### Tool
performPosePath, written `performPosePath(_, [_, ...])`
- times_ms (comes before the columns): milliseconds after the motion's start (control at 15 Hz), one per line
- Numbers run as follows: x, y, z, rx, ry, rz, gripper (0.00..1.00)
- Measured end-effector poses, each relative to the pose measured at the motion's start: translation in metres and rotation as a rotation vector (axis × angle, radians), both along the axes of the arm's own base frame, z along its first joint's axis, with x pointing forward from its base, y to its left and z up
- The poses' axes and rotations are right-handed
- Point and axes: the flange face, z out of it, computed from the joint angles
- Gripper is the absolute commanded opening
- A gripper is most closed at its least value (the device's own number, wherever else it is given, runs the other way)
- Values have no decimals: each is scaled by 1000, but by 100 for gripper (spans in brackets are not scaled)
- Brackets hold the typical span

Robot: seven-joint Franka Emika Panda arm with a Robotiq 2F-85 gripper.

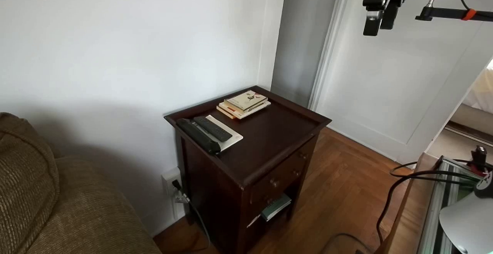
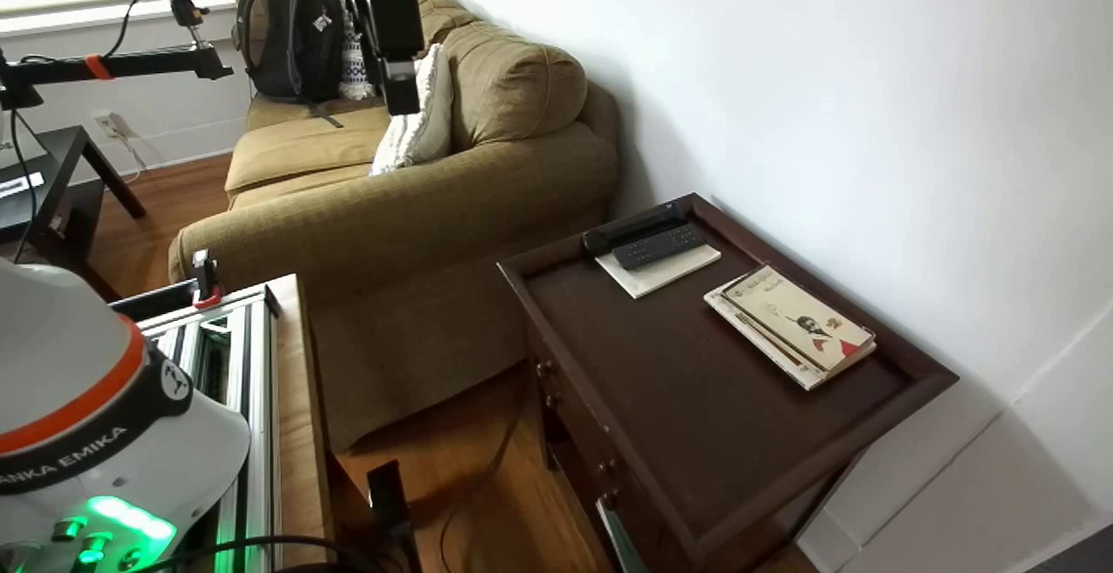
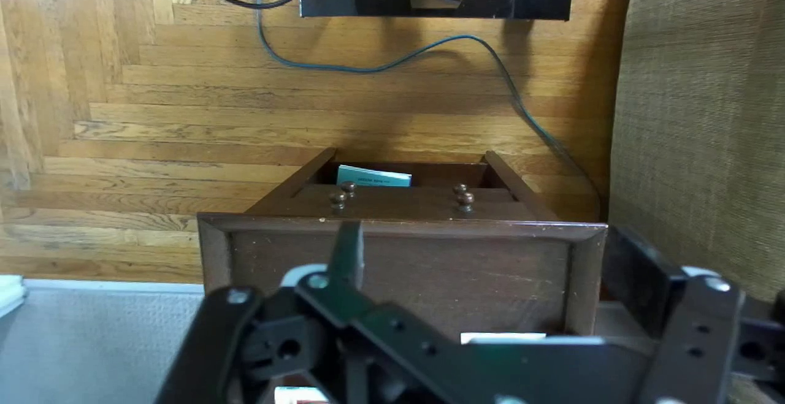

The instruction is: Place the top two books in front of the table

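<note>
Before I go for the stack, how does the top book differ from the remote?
Look: the top book is cream with a printed cover; the remote is dark with buttons.
Shape: the top book is broad; the remote is narrow.
Pose: the top book's long side runs along the wall; the remote's runs out from it.
Shared: neither rests directly on the table; each has something pale underneath.
</note>
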Motion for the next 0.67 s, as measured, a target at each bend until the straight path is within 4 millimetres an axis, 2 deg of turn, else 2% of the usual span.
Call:
performPosePath(133, [8, -12, -2, -23, -30, -28, 100])
performPosePath(400, [37, -45, -17, 1, -120, -83, 100])
performPosePath(667, [70, -57, -28, 126, -267, -83, 100])
